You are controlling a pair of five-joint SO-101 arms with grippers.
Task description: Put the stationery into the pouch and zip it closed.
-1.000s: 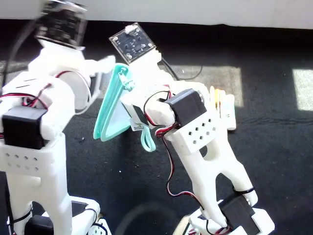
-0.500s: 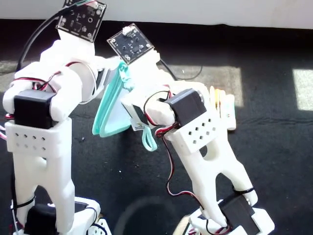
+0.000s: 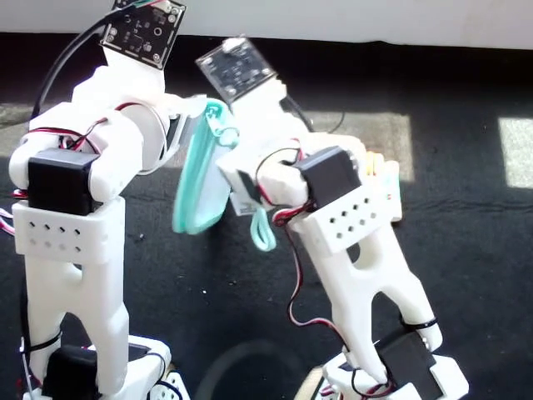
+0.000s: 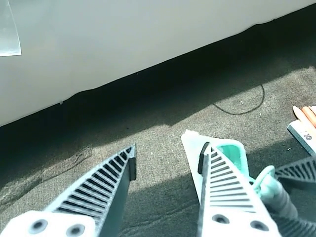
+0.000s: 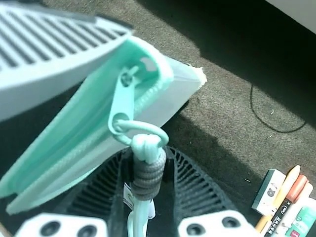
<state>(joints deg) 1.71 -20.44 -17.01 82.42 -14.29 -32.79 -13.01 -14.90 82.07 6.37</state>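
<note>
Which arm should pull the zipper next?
Right, most likely. The right gripper is shut on the zipper cord of the pouch, so it only has to pull. The left gripper is open, with the pouch's corner at one finger, not clamped.

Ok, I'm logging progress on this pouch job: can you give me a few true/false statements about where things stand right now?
1. The right end effector grips the zip pull cord. True.
2. The stationery is inside the pouch. False: it lies on the table.
3. The left end effector is open. True.
4. The pouch lies flat on the table. False: it is held up between the arms.
</note>
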